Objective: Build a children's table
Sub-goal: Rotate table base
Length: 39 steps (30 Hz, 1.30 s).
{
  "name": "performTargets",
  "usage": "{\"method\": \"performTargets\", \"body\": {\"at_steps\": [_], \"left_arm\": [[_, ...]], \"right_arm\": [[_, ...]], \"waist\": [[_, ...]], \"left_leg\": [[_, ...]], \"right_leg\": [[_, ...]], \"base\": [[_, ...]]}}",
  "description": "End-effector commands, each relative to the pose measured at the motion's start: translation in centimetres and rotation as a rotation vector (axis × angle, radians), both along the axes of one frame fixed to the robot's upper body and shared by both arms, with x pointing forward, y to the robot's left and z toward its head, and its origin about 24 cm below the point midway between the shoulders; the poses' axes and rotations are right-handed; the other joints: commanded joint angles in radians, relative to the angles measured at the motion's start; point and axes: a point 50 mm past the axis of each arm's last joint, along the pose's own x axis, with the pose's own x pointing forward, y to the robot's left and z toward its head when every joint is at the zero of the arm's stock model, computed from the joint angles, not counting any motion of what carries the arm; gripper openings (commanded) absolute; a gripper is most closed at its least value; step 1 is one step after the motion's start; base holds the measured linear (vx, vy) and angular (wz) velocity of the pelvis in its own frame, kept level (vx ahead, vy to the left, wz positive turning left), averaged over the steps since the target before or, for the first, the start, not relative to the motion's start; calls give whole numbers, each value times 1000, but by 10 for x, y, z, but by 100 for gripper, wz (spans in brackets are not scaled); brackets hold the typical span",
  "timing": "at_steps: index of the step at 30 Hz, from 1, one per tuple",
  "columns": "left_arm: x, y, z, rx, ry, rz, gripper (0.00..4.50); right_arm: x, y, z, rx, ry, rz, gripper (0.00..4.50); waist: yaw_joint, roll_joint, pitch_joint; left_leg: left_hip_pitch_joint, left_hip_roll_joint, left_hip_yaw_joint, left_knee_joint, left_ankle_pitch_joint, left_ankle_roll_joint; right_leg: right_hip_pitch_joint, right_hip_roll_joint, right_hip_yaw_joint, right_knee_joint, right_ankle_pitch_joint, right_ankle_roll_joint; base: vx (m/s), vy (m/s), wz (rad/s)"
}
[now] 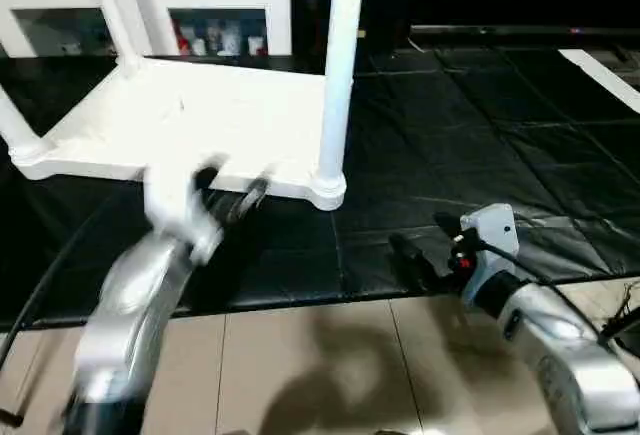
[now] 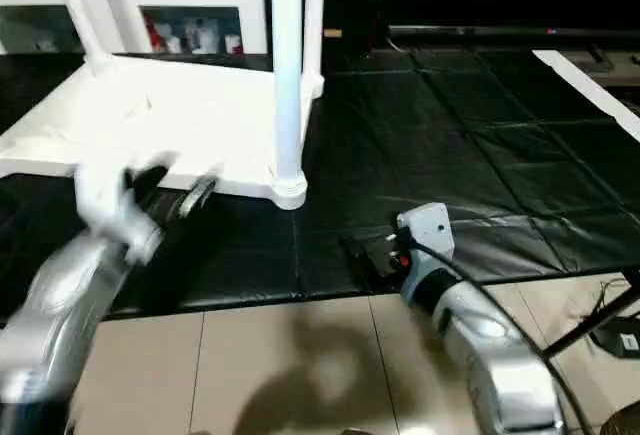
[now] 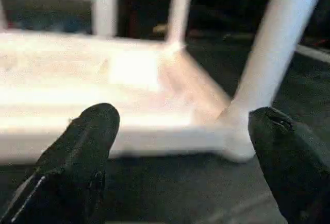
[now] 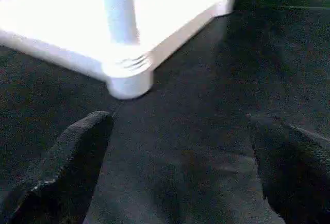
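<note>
We see the children's table (image 1: 190, 120) upside down on the black mat (image 1: 470, 135) at upper left, legs already standing in its corner sockets, while our left gripper (image 1: 232, 193) and right gripper (image 1: 415, 250) hang empty, jaws spread, so only turning it upright seems left.

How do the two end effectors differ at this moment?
The left end effector is raised close to the table top's near edge; the right end effector sits low over the black mat, apart from the table. Both are open and hold nothing.
</note>
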Motion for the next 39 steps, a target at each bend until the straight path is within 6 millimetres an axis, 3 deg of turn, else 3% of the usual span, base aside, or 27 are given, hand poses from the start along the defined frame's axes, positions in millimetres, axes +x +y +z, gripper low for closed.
{"method": "performTargets", "body": {"at_steps": [1, 5, 7, 9, 11, 16, 20, 24, 29, 31, 36, 37, 39], "left_arm": [[-3, 1, 8, 26, -19, 22, 447], [-20, 0, 1, 39, 27, 61, 447], [-22, -2, 0, 49, 27, 60, 447], [-21, -4, 1, 37, 27, 64, 447], [-21, -6, 2, 36, 25, 63, 447], [-21, -9, 2, 35, 29, 59, 447], [-21, -9, 4, 34, 32, 62, 447], [-19, -10, 4, 31, 32, 67, 447], [-18, -9, 5, 37, 24, 88, 447], [-16, -9, 5, 40, 26, 88, 447], [-13, -8, 6, 66, 20, 88, 447], [-13, -8, 6, 71, 21, 88, 447], [-13, -6, 6, 82, 22, 92, 447]], "right_arm": [[2, -5, 4, 21, -5, -86, 450], [7, -8, 14, 3, -105, -228, 450], [9, -8, 17, -8, -145, -261, 450], [8, 0, 20, 172, -101, -290, 450], [9, 0, 23, 152, -134, -304, 450], [8, 1, 24, 182, -162, -336, 450], [10, 1, 25, 184, -179, -360, 450], [11, 3, 26, 206, -182, -345, 450], [9, 1, 20, 18, -120, -278, 450], [6, 2, 16, 6, -95, -252, 450], [2, 7, 17, 23, -86, -167, 450], [2, 8, 17, 23, -85, -148, 450], [1, 11, 18, 23, -71, -98, 450]], "waist": [[-5, 2, -45], [-7, -6, -43], [-8, -5, -43], [-10, -8, -43], [-8, -7, -44], [-8, -4, -48], [-9, -1, -48], [-9, -3, -46], [-8, -4, -48], [-7, -10, -48], [-6, -9, -48], [-5, -3, -48], [-10, -5, -41]], "left_leg": [[3, 46, -19, -89, -202, 11], [1, 48, -20, -93, -215, -7], [1, 46, -19, -93, -214, -13], [3, 42, -19, -94, -220, -6], [1, 41, -19, -95, -207, -8], [1, 42, -18, -93, -167, -13], [1, 42, -16, -92, -168, -15], [3, 41, -17, -93, -192, -15], [1, 38, -17, -89, -159, -20], [-1, 36, -15, -87, -165, -5], [-1, 40, -17, -88, -154, 4], [2, 40, -18, -90, -173, 1], [20, 40, -19, -97, -305, -11]], "right_leg": [[37, -80, 67, -100, -369, -77], [36, -80, 71, -93, -340, -68], [35, -81, 72, -96, -352, -54], [34, -77, 72, -96, -352, -39], [36, -77, 72, -98, -347, -24], [40, -75, 74, -84, -230, -49], [41, -75, 75, -82, -210, -64], [42, -75, 74, -87, -257, -55], [47, -71, 74, -82, -214, -48], [47, -74, 75, -86, -239, -47], [46, -76, 74, -84, -241, -52], [47, -75, 73, -85, -260, -52], [46, -71, 69, -98, -403, -30]], "base": [[0, 0, 0], [0, 0, 0], [0, 0, 0], [0, 0, 0], [0, 0, 0], [0, 0, 0], [0, 0, 0], [0, 0, 0], [0, 0, 0], [0, 0, 0], [0, 0, 0], [0, 0, 0], [0, 0, 0]]}}
